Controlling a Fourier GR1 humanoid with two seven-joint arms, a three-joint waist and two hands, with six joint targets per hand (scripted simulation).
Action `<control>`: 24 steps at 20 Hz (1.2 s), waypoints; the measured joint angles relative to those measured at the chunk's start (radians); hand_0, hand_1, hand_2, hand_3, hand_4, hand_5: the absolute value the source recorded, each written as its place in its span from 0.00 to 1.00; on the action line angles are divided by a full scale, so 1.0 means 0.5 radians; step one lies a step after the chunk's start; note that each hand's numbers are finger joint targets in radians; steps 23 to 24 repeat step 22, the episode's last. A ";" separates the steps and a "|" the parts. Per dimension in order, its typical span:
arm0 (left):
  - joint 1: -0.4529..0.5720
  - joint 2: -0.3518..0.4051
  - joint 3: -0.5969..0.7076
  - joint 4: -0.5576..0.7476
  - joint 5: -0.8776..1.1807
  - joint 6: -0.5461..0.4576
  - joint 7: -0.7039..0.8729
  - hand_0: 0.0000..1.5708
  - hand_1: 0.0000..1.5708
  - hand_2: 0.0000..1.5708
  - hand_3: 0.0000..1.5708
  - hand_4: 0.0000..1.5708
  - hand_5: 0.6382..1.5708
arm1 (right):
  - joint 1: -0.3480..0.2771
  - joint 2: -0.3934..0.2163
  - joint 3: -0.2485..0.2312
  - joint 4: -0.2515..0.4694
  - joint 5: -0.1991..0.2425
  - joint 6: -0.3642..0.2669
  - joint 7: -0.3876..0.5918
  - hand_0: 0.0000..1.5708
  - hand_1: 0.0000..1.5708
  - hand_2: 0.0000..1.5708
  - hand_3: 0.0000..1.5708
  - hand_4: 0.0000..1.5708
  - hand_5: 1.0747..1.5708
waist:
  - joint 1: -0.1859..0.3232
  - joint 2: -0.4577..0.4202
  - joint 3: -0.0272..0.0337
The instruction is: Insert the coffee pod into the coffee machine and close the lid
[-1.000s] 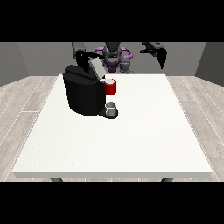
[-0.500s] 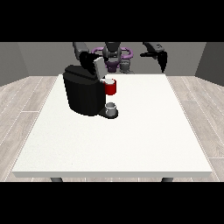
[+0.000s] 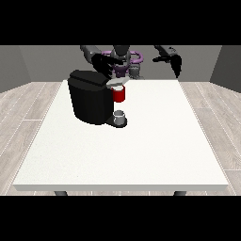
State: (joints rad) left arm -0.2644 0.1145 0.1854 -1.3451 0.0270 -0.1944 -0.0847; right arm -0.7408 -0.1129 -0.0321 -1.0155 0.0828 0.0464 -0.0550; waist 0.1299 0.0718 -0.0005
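The lid (image 3: 92,78) lies just below the hand at the view's left (image 3: 104,66); its fingers look curled, holding nothing you can see; no pod is visible. Pressing off-centre could shift the coffee machine (image 3: 92,99) or jostle the cup (image 3: 120,115) beneath; the hand at the view's right (image 3: 173,60) hangs relaxed, well apart.

1. The robot (image 3: 123,59) is small, up at 12 o'clock – its middle part is dark grey.
2. A purple band (image 3: 136,55) curves around its chest.
3. Its arms are grey near the shoulders.
4. Both hands are black – the hand at the view's left (image 3: 104,65) and the hand at the view's right (image 3: 174,62).
5. The hands have thin black fingers.
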 measured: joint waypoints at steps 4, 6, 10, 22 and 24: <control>0.028 0.009 -0.007 -0.007 0.021 -0.023 -0.022 0.00 0.00 0.00 0.00 0.12 1.00 | -0.046 -0.001 0.025 0.029 0.063 -0.014 -0.012 0.00 0.00 0.00 0.00 0.09 1.00 | 0.029 -0.004 0.000; 0.022 0.024 -0.004 0.007 0.032 -0.035 -0.023 0.00 0.00 0.00 0.00 0.10 1.00 | -0.088 0.007 0.034 0.037 0.090 -0.025 0.006 0.00 0.00 0.00 0.00 0.09 1.00 | 0.029 -0.003 0.001; 0.036 0.000 -0.040 -0.007 0.016 -0.012 -0.047 0.00 0.00 0.00 0.00 0.08 1.00 | -0.125 0.034 0.031 0.058 0.104 -0.023 -0.011 0.00 0.00 0.00 0.00 0.08 1.00 | 0.024 -0.010 0.001; 0.138 -0.067 -0.046 0.080 -0.024 0.086 -0.206 0.00 0.00 0.00 0.00 0.12 1.00 | 0.335 0.205 0.297 -0.196 -0.177 0.023 -0.240 0.00 0.00 0.00 0.00 0.10 1.00 | -0.168 -0.239 0.001; 0.138 -0.067 -0.046 0.080 -0.024 0.086 -0.206 0.00 0.00 0.00 0.00 0.12 1.00 | 0.335 0.205 0.297 -0.196 -0.177 0.023 -0.240 0.00 0.00 0.00 0.00 0.10 1.00 | -0.168 -0.239 0.001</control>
